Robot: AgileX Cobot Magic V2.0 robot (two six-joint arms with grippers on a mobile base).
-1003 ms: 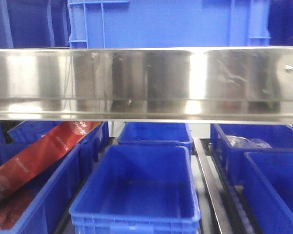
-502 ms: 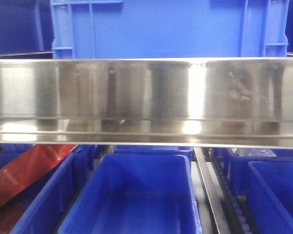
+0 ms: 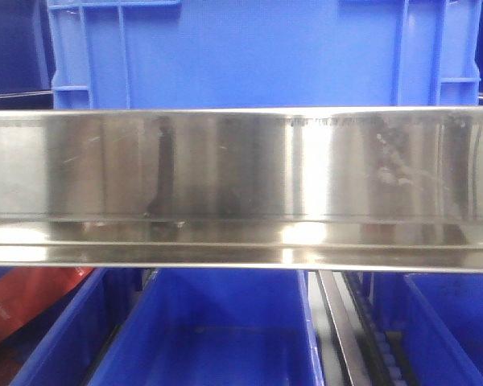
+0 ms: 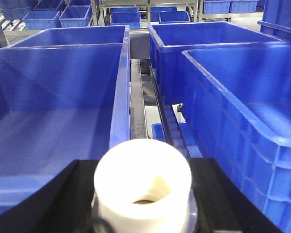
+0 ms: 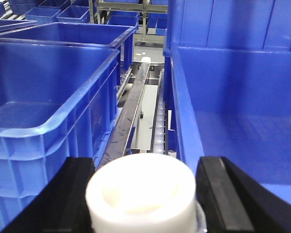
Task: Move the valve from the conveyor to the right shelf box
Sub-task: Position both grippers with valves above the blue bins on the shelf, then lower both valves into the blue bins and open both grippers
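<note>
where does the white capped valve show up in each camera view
Front view: not in it, just the steel shelf beam, blue bins and a red-orange bag.
Left wrist: no valve; bottom centre is the left gripper's own end.
Right wrist: no valve; bottom centre is the right gripper's own end.
Shared: blue bins flanking a metal rail.
</note>
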